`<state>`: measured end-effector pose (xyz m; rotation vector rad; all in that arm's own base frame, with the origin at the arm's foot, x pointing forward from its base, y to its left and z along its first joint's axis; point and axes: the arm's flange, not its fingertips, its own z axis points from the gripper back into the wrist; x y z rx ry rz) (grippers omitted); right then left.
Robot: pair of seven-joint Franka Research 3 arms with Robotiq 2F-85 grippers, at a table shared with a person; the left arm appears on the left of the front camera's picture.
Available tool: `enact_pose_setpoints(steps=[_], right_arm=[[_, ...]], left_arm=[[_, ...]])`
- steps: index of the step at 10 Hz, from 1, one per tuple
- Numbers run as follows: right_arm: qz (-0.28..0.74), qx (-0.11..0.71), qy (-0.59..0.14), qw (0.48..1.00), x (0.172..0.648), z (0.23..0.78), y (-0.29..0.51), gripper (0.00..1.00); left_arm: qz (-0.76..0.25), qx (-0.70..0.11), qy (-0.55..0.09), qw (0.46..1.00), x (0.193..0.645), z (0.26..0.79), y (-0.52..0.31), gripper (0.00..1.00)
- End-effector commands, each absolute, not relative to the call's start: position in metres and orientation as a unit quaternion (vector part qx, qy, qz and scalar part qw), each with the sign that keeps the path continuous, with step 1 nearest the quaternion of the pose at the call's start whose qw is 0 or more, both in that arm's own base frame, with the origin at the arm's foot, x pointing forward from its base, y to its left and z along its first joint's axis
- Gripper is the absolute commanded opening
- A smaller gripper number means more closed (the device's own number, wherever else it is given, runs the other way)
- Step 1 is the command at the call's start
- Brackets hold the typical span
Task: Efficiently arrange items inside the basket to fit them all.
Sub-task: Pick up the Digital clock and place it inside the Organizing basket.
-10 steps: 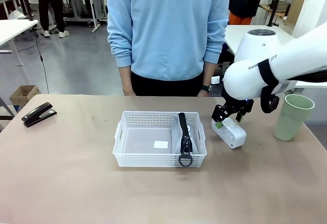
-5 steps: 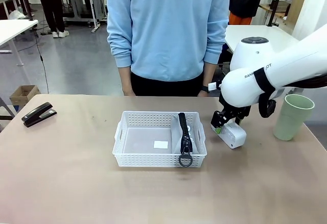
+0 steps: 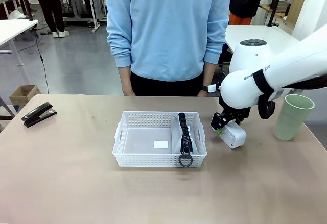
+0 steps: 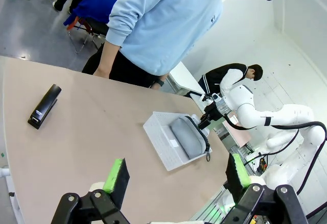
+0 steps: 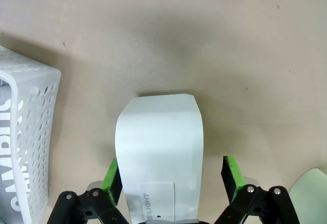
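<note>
Just right of the white basket, the small flat white box lay on the table between the right gripper's spread green pads. One pad sat close against its side and the other stood clear. The left gripper hung wide open, holding nothing.

Pretty tight here: basket crowds the right gripper on its left-finger side, cup off its right, bare table ahead past the box.
</note>
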<state>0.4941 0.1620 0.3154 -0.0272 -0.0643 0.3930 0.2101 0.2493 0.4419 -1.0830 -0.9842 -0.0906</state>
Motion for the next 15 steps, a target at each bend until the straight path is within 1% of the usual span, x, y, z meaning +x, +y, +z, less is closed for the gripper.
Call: enact_pose_setpoints(steps=[1,2,3,4,6,7,8,9,11,12,13,14,15], right_arm=[[0.21,-0.037,-0.041,0.976,0.494,0.314,0.164,0.92],[0.204,-0.042,-0.036,0.977,0.494,0.314,0.164,0.41],[0.203,-0.041,-0.035,0.978,0.493,0.314,0.165,0.33],[0.203,-0.042,-0.033,0.978,0.493,0.315,0.166,0.0],[0.199,-0.046,-0.029,0.978,0.493,0.315,0.166,0.0],[0.199,-0.046,-0.028,0.978,0.493,0.315,0.166,0.16],[0.199,-0.048,-0.027,0.978,0.493,0.316,0.166,0.05],[0.198,-0.048,-0.027,0.979,0.493,0.316,0.165,0.0],[0.195,-0.047,-0.025,0.979,0.492,0.321,0.164,0.0],[0.184,-0.035,-0.027,0.982,0.486,0.337,0.161,0.0],[0.154,-0.024,-0.025,0.987,0.473,0.368,0.154,0.0],[0.125,-0.01,-0.033,0.992,0.45,0.408,0.144,0.0],[0.099,-0.009,-0.026,0.995,0.425,0.436,0.135,0.0]], left_arm=[[-0.047,-0.495,-0.46,0.736,0.21,0.443,0.249,1.0],[-0.047,-0.495,-0.46,0.736,0.21,0.443,0.249,1.0],[-0.047,-0.495,-0.46,0.736,0.21,0.443,0.249,1.0],[-0.047,-0.495,-0.46,0.736,0.21,0.443,0.249,1.0],[-0.047,-0.495,-0.46,0.736,0.21,0.443,0.249,1.0],[-0.047,-0.495,-0.46,0.736,0.21,0.443,0.249,1.0],[-0.047,-0.495,-0.46,0.736,0.21,0.443,0.249,1.0],[-0.047,-0.495,-0.46,0.736,0.21,0.443,0.249,1.0],[-0.047,-0.495,-0.46,0.736,0.21,0.443,0.249,1.0],[-0.047,-0.495,-0.46,0.736,0.21,0.443,0.249,1.0],[-0.047,-0.495,-0.46,0.736,0.21,0.443,0.249,1.0],[-0.047,-0.495,-0.46,0.736,0.21,0.443,0.249,1.0],[-0.047,-0.495,-0.46,0.736,0.21,0.443,0.249,1.0]])
